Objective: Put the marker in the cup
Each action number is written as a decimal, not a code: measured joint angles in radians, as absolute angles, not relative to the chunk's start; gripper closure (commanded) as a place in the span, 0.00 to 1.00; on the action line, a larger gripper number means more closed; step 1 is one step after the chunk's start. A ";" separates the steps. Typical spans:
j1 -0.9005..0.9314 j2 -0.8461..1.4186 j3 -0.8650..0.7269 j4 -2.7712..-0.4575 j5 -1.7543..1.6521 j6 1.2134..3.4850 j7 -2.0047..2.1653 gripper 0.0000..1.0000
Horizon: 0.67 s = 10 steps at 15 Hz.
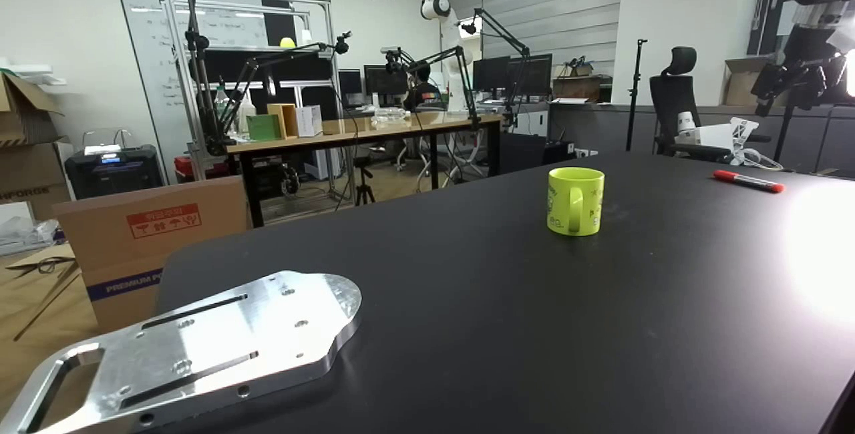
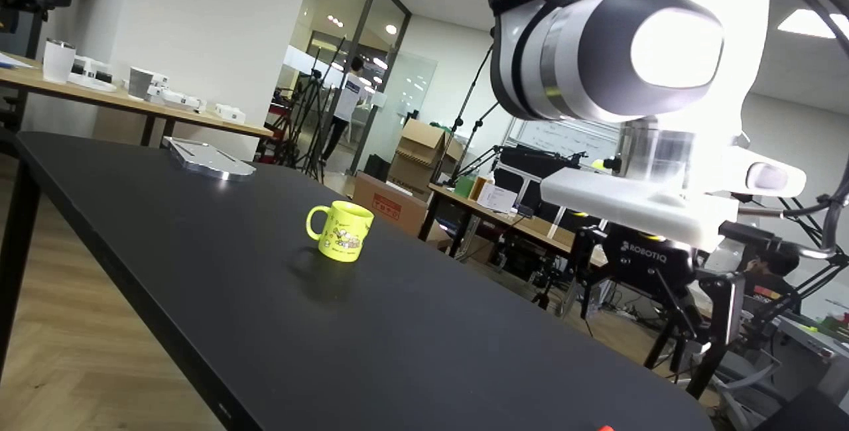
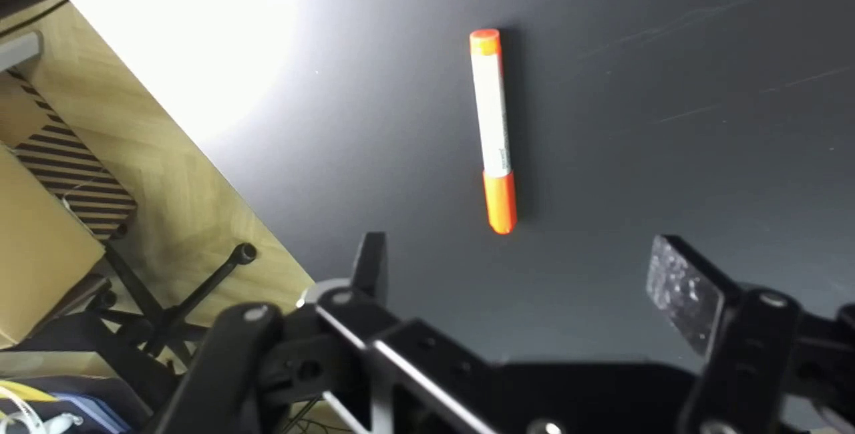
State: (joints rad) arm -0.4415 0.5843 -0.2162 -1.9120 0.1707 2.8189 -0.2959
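The marker (image 3: 493,113) lies flat on the dark table, with red ends and a white label in the wrist view. It shows at the far right of the table in an exterior view (image 1: 748,181); only its red tip shows at the bottom edge in an exterior view (image 2: 604,428). The yellow-green cup (image 1: 575,201) stands upright on the table, handle to its side, also in an exterior view (image 2: 345,232); it is out of the wrist view. My gripper (image 3: 522,274) is open and empty, above the table, apart from the marker, also in both exterior views (image 1: 795,83) (image 2: 643,345).
A silver metal plate (image 1: 267,334) lies at the table's end away from the marker, also in an exterior view (image 2: 209,159). The table edge (image 3: 220,173) runs diagonally past the marker in the wrist view. A bright glare lies on the table near it.
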 measured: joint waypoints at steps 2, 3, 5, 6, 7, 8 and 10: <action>-0.442 0.620 -0.224 -1.891 0.164 2.829 -0.270 0.00; -0.442 0.629 -0.225 -1.883 0.163 2.831 -0.265 0.00; -0.442 0.632 -0.225 -1.877 0.161 2.831 -0.259 0.00; -0.442 0.632 -0.225 -1.875 0.161 2.831 -0.258 0.00; -0.442 0.632 -0.225 -1.874 0.161 2.831 -0.258 0.00; -0.442 0.632 -0.225 -1.874 0.161 2.831 -0.257 0.00; -0.445 0.633 -0.220 -1.874 0.155 2.831 -0.258 0.00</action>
